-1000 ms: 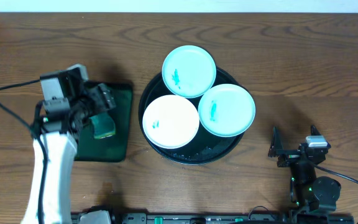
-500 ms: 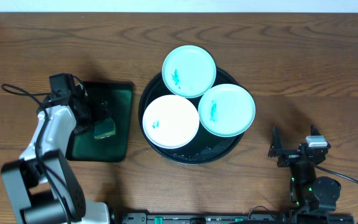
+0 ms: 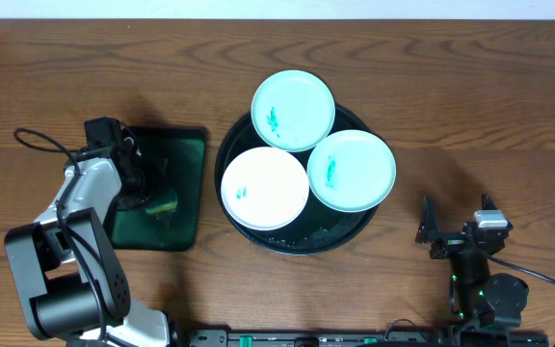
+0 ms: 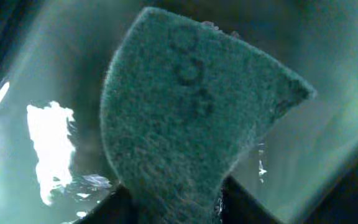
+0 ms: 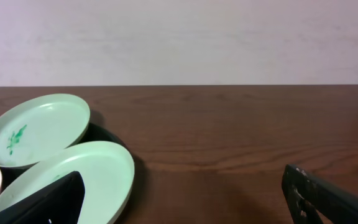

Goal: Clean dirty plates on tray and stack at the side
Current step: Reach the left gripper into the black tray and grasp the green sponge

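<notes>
Wooden table (image 3: 470, 116), pale wall (image 5: 179, 37) behind. Left of the tray (image 3: 302, 241), left gripper (image 3: 149, 199) clamps a sponge (image 4: 185, 112); right of it, right gripper (image 5: 185, 208) parted.

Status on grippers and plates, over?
Left gripper shut on sponge, down in green tray. Right gripper open, idle. Three plates on black tray, all clearly smeared. Nothing blocking them.

Faint letters on the sponge.

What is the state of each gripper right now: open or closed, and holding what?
Left gripper: closed on the green sponge.
Right gripper: open, holding nothing.
</notes>
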`<control>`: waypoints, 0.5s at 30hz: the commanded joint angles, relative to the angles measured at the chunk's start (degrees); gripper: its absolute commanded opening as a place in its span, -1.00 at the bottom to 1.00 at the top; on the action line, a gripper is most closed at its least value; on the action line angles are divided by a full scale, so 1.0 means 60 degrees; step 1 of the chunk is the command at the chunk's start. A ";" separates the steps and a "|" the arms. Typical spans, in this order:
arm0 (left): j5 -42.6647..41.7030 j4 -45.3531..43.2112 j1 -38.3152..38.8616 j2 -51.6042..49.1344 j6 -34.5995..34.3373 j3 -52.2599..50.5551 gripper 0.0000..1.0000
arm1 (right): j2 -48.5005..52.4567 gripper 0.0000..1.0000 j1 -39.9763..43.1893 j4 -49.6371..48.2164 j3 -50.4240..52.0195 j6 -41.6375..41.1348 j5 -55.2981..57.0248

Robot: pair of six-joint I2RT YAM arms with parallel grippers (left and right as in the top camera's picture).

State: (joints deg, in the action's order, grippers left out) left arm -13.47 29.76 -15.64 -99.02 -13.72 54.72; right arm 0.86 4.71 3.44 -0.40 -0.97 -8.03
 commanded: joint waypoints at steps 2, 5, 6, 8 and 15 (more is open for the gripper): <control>0.0080 0.0044 -0.0025 -0.0007 0.0051 0.0270 -0.73 | -0.0018 0.99 0.0084 0.0033 0.0015 0.0069 0.0018; 0.0076 0.0280 -0.0025 0.0248 0.0047 0.0386 -0.85 | -0.0018 0.99 0.0084 0.0033 0.0015 0.0069 0.0015; 0.0076 0.0372 -0.0025 0.0401 0.0047 0.0426 -0.85 | -0.0018 0.99 0.0084 0.0036 0.0015 0.0069 0.0018; 0.0073 0.0554 -0.0025 0.0852 0.0047 0.0506 -0.85 | -0.0018 0.99 0.0084 0.0033 0.0015 0.0069 0.0018; -0.0175 0.0787 -0.0025 0.3279 0.0047 0.0572 -0.85 | -0.0018 0.99 0.0084 0.0033 0.0015 0.0069 0.0015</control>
State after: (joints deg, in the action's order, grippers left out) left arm -13.63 34.35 -15.66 -84.88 -13.52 55.59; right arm 0.86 4.71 3.42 -0.40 -0.97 -8.03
